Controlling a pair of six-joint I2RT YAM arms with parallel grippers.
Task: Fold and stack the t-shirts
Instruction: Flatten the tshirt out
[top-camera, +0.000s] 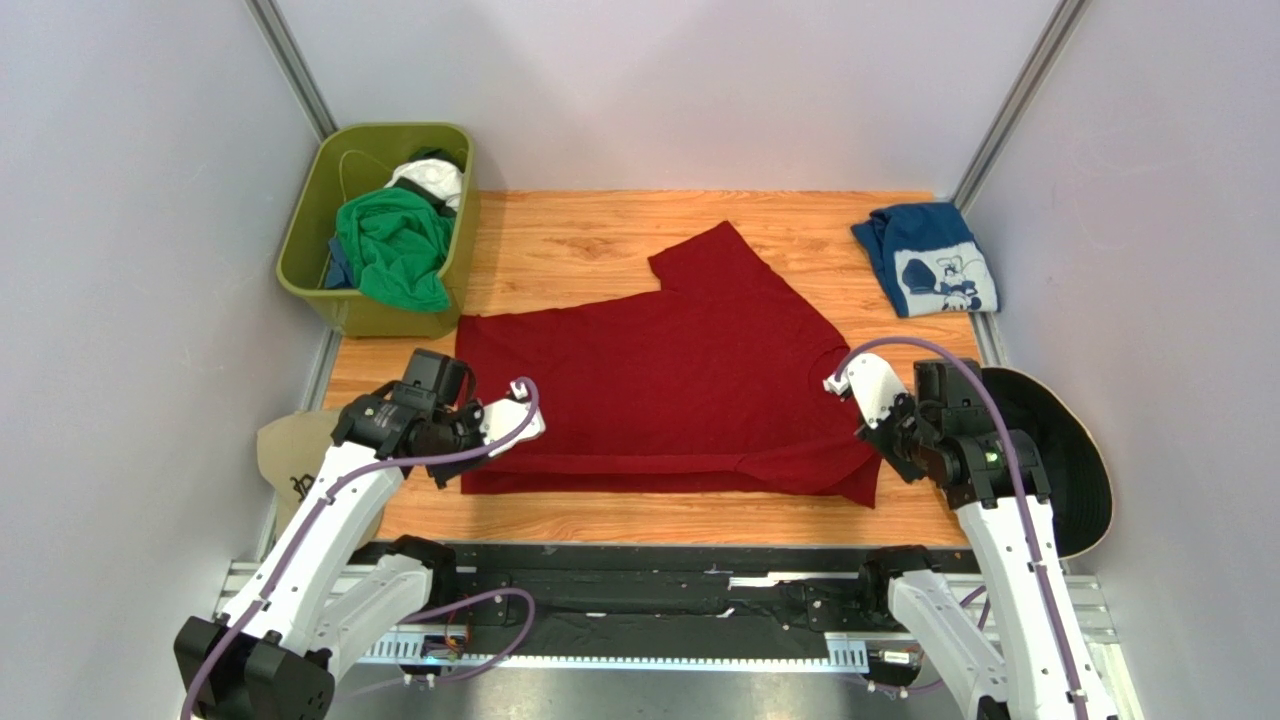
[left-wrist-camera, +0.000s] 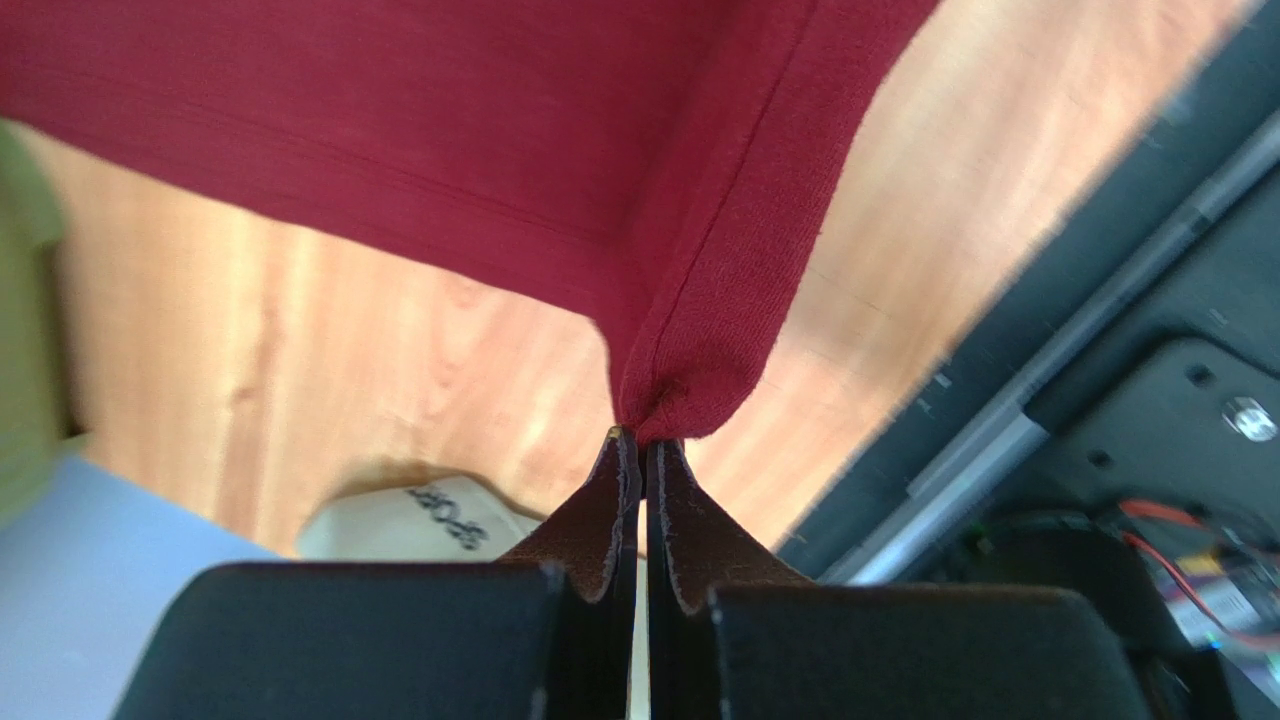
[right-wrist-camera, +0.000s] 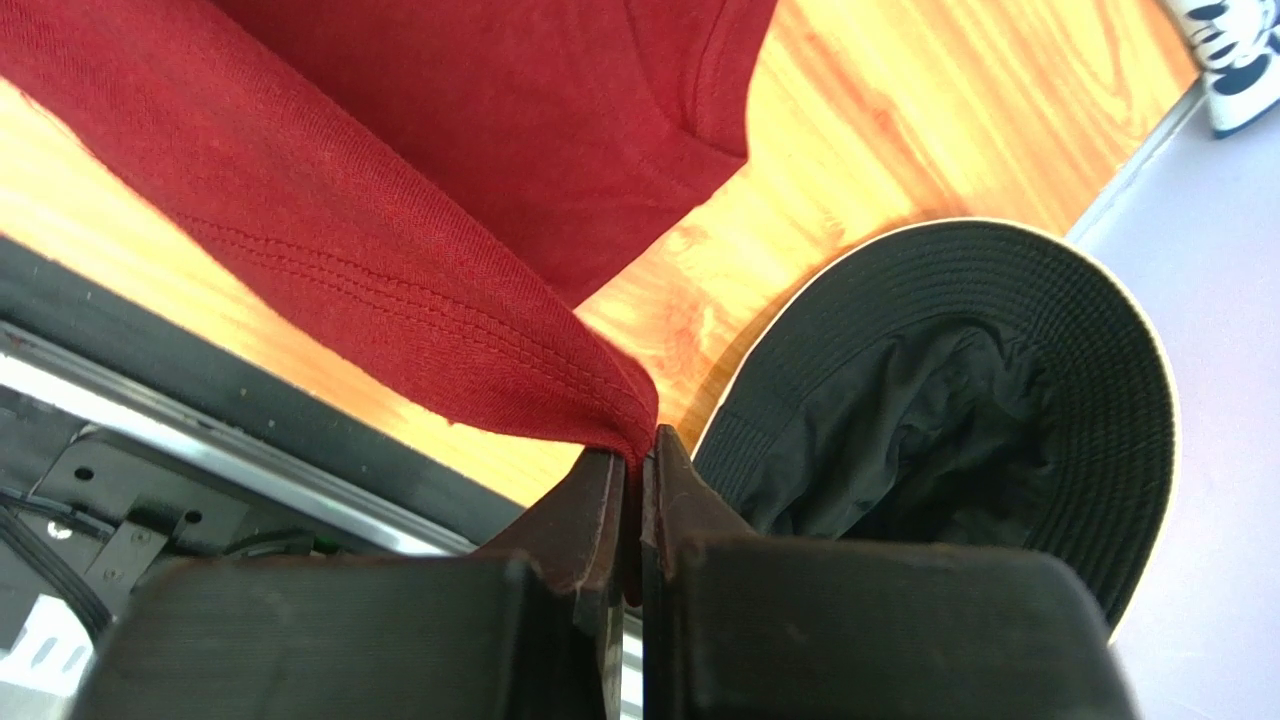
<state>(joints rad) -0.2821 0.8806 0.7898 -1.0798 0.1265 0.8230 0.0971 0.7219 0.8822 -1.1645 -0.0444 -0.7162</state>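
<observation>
Dark red t-shirt (top-camera: 661, 375) pinched at both near corners, folding apparently only starting.

Left jaws clenched on the near-left corner of the cloth, right jaws clenched on a stitched edge at the near right, just beside the black wide-brimmed hat (top-camera: 1074, 450). Rest of the shirt spread flat across the middle of the wooden bench (top-camera: 601, 240), one sleeve pointing far. Navy-blue t-shirt (top-camera: 927, 258) lying folded at the far-right corner, seemingly done. Green t-shirt (top-camera: 394, 248) bunched in the olive bin (top-camera: 308, 225) at far left. Still to do, by the look of it: fold red, fold green, stack all three.
</observation>
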